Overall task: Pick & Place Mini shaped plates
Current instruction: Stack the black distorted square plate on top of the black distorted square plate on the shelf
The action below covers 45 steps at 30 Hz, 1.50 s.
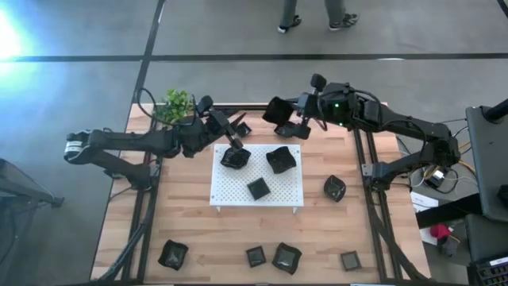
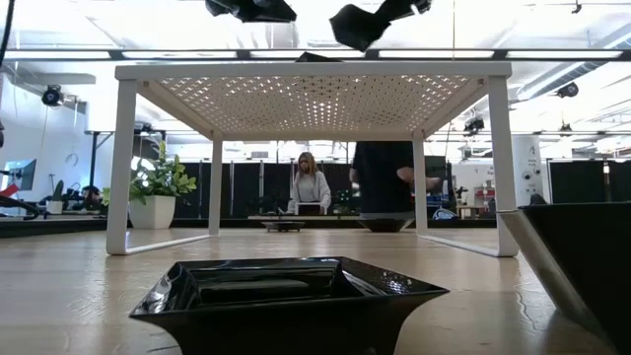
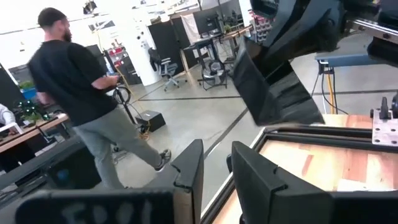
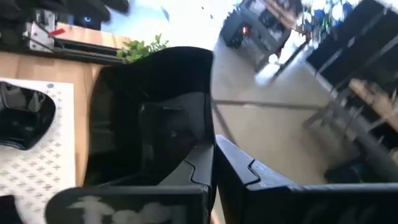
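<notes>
Several small glossy black plates lie about. Three rest on the white perforated board [image 1: 238,187]: one at its left [image 1: 235,158], one at its right [image 1: 281,160], one at its near middle [image 1: 257,188]. My left gripper [image 1: 235,142] hovers high up beyond the board, narrowly open and holding nothing; its fingers [image 3: 186,177] point out over the table's far edge. My right gripper [image 1: 298,127] is beyond the board's far right corner, shut on a black plate [image 1: 278,110], which the right wrist view shows as a black plate [image 4: 155,106] and the low view as a black plate [image 2: 357,24]. My right gripper pinches the black plate by its side wall [image 4: 208,134], one finger [image 4: 186,171] in the hollow and the other outside. The plate is lifted clear and stands tilted on edge in the air above the table's far edge.
More black plates rest on the wooden table: one right of the board [image 1: 334,188], several along the near edge [image 1: 173,254] [image 1: 286,257] [image 1: 350,260], and a small one beyond the board [image 1: 242,128]. A green plant [image 1: 176,103] stands at the far left corner. People move beyond the table.
</notes>
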Each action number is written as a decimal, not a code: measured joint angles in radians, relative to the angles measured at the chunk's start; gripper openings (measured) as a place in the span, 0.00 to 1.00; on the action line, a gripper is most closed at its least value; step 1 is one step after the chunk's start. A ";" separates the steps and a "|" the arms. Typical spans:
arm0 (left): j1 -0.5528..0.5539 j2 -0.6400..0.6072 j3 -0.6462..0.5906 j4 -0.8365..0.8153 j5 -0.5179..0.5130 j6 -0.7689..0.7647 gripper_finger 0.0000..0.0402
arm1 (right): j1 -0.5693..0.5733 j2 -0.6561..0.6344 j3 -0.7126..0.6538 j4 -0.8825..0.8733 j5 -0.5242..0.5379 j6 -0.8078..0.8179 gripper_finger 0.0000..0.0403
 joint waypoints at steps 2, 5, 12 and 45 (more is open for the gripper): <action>0.000 -0.022 0.000 -0.026 0.003 0.000 0.20 | 0.000 -0.015 0.000 -0.018 0.001 0.094 0.02; 0.000 -0.050 0.000 -0.052 0.003 0.000 0.20 | 0.000 -0.037 0.001 -0.073 0.000 0.275 0.02; 0.000 -0.095 0.000 -0.089 0.004 0.000 0.20 | 0.001 -0.065 0.001 -0.235 -0.030 0.629 0.02; 0.000 -0.106 0.000 -0.259 0.005 0.072 0.20 | 0.180 0.003 -0.108 -0.368 -0.111 1.431 0.02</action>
